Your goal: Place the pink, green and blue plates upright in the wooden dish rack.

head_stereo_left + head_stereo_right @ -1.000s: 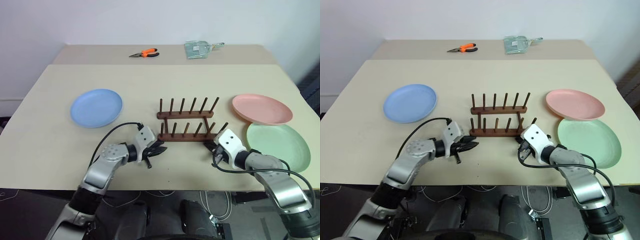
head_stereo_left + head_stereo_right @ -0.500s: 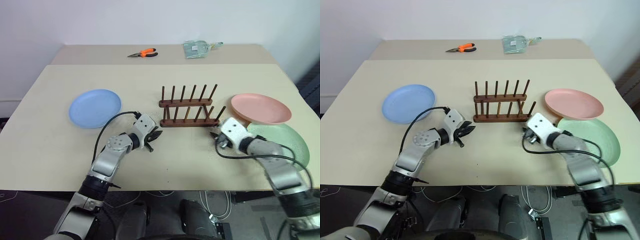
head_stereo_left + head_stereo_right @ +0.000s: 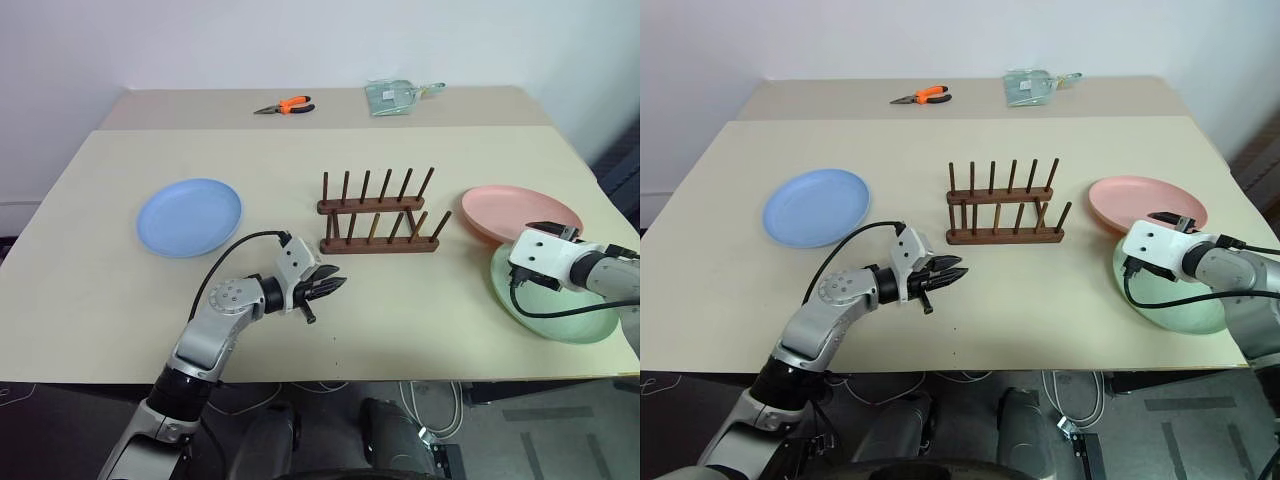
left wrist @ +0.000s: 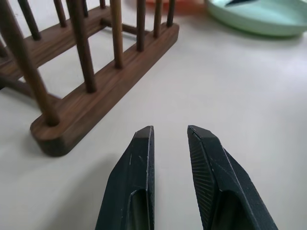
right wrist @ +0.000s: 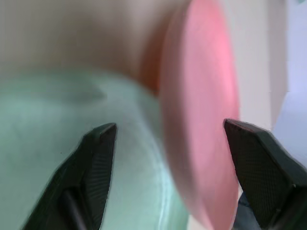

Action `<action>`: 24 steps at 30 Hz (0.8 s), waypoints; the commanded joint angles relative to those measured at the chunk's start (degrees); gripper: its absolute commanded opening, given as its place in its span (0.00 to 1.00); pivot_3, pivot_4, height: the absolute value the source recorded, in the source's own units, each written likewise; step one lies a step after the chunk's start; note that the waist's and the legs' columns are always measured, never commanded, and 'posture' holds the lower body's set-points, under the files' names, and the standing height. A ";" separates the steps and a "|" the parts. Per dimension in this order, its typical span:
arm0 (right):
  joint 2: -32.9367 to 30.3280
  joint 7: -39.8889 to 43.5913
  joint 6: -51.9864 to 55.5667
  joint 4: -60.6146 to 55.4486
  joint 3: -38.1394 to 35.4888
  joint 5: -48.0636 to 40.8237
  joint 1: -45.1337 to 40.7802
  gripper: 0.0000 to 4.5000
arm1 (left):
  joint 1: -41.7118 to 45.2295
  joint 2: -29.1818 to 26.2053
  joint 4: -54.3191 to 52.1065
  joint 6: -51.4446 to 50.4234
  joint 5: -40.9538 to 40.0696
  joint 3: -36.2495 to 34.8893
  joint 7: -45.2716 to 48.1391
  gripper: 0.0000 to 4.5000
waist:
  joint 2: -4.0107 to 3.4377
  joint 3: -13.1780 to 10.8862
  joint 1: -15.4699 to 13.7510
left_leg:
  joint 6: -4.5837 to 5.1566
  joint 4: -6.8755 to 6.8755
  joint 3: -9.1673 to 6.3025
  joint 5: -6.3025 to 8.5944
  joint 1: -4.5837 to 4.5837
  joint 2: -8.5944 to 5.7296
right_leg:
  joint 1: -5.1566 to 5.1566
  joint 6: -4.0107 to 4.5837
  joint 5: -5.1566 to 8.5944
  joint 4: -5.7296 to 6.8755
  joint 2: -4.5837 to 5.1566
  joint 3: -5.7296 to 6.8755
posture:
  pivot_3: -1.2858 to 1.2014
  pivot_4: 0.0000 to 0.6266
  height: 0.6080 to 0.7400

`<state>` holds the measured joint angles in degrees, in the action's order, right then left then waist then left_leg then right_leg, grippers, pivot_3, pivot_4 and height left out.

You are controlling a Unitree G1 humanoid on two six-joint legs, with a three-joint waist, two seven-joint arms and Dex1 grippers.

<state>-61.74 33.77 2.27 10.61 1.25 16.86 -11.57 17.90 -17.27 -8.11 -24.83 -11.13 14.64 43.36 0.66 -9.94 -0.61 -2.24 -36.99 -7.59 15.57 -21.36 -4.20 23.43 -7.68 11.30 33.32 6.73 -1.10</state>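
You have not yet placed any plate: the wooden dish rack stands empty in the middle of the desk, so all three steps are still to do. The blue plate lies flat well to the left of the rack, the pink plate lies flat to its right, and the green plate is just in front of the pink one, their rims seeming to meet or overlap. Your left tool hangs in front of the rack's left end, its fingers narrow with only a small gap and nothing between them. Your right tool is over the far edge of the green plate, beside the pink one. The head views do not let you judge its fingers well, but the right wrist view shows them wide apart and empty, with the pink rim between them and green below. The left wrist view shows you that the left tool is apart from the rack's near rail.
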 commanded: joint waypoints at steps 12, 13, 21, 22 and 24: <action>6.44 0.50 1.61 -13.34 -12.12 -16.24 -6.40 0.00 | -2.22 -2.69 -5.53 -0.15 -2.55 -1.19 -0.04 0.25 | -0.10 -0.07 0.21 | 0.02 0.01 -0.01 0.01 0.01 0.01 | -0.01 -0.05 0.03 0.00 -0.02 -0.05 | 0.52 0.24 1.00; 10.31 0.93 8.50 -17.93 -15.08 -25.88 -8.31 0.00 | -2.16 -2.68 -5.36 -0.06 -2.55 -1.14 -0.02 0.25 | -0.10 -0.07 0.27 | 0.02 0.01 -0.02 0.01 0.02 0.02 | -0.02 -0.06 0.03 0.00 -0.03 -0.06 | 0.52 0.24 1.00; 22.83 -6.97 39.77 -32.70 -25.80 -68.17 -15.28 0.00 | -1.70 -2.31 -4.64 0.40 -2.88 -0.82 0.47 0.25 | -0.06 -0.10 -0.41 | 0.07 -0.02 -0.29 0.03 -0.07 0.02 | -0.10 0.06 -0.02 -0.11 -0.01 0.07 | 0.52 0.24 1.00; 22.92 -7.30 40.51 -33.13 -25.26 -68.23 -14.65 0.00 | -1.85 -2.22 -4.97 0.28 -3.28 -0.91 0.64 0.25 | -0.06 -0.10 -0.40 | 0.08 -0.03 -0.28 0.04 -0.08 0.00 | -0.10 0.06 -0.02 -0.12 0.00 0.07 | 0.52 0.24 1.00; 23.03 -8.18 41.77 -33.66 -24.61 -68.98 -13.79 0.00 | -2.14 -2.09 -5.64 0.10 -4.03 -1.15 1.01 0.25 | -0.07 -0.10 -0.24 | 0.09 -0.02 -0.24 0.05 -0.08 -0.02 | -0.08 0.06 -0.02 -0.14 0.00 0.06 | 0.52 0.24 1.00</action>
<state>-39.00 26.65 43.36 -21.26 -22.17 -50.47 -25.25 15.64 -19.69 -11.51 -25.51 -13.43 14.08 43.82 0.59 -10.04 -0.84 -2.14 -37.00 -7.81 15.63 -21.43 -4.21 23.37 -7.63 11.29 33.19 6.73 -1.04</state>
